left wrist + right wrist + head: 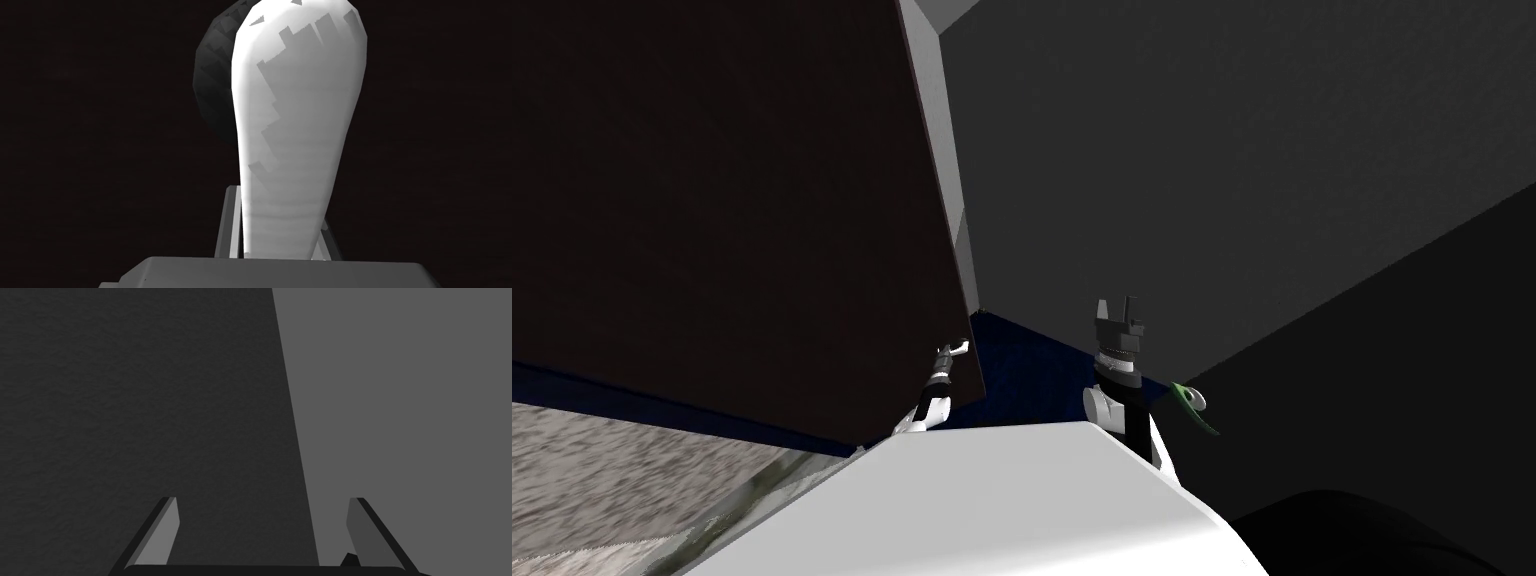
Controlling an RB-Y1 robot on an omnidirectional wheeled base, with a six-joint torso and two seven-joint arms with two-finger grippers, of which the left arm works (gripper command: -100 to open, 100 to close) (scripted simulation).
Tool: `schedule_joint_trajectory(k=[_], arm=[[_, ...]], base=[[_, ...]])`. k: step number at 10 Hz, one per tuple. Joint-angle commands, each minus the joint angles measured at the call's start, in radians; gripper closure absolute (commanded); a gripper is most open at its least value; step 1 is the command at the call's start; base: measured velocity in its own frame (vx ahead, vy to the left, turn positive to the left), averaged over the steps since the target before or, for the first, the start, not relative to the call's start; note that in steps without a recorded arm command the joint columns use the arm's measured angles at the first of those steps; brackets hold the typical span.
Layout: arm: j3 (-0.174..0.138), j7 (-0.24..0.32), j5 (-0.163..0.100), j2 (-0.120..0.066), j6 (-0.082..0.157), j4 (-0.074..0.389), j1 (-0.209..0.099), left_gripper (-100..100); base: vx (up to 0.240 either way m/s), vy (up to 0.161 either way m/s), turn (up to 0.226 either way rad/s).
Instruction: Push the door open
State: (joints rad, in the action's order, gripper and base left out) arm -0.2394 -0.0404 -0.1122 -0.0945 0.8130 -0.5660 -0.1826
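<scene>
Door: large dark brown flat panel with a light grey edge, taking up the left and upper part of the head view, close in front of the left arm.
Wall: plain dark grey, to the right of the door's edge.
Floor: a speckled grey patch below the door at the left, and a dark blue strip between the door's foot and the wall.
Door handle: white rounded lever on a dark round backplate, mounted on the brown panel near its lower corner.
Left gripper: at the handle, jaws pinching the lever's narrow end from both sides.
Right gripper: raised beside the wall, well apart from the door, jaws spread with nothing between them.
Small green and white curved item: just beside the right forearm; what it is cannot be told.
</scene>
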Motion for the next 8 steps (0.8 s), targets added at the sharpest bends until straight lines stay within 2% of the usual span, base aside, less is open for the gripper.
schedule_joint_trajectory(k=[1,3,4,8], arm=[[-0.019,-0.005,-0.011,-0.009,-0.005,-0.011,0.005,100],[-0.019,-0.005,-0.011,-0.009,-0.005,-0.011,0.005,100],[-0.041,-0.013,-0.023,-0.011,-0.004,-0.010,0.007,100],[-0.081,-0.027,-0.047,-0.014,-0.003,-0.008,0.009,100]], base=[[0.141,-0.020,0.039],[0.104,-0.027,0.019],[0.179,-0.033,0.056],[0.203,-0.081,0.076]])
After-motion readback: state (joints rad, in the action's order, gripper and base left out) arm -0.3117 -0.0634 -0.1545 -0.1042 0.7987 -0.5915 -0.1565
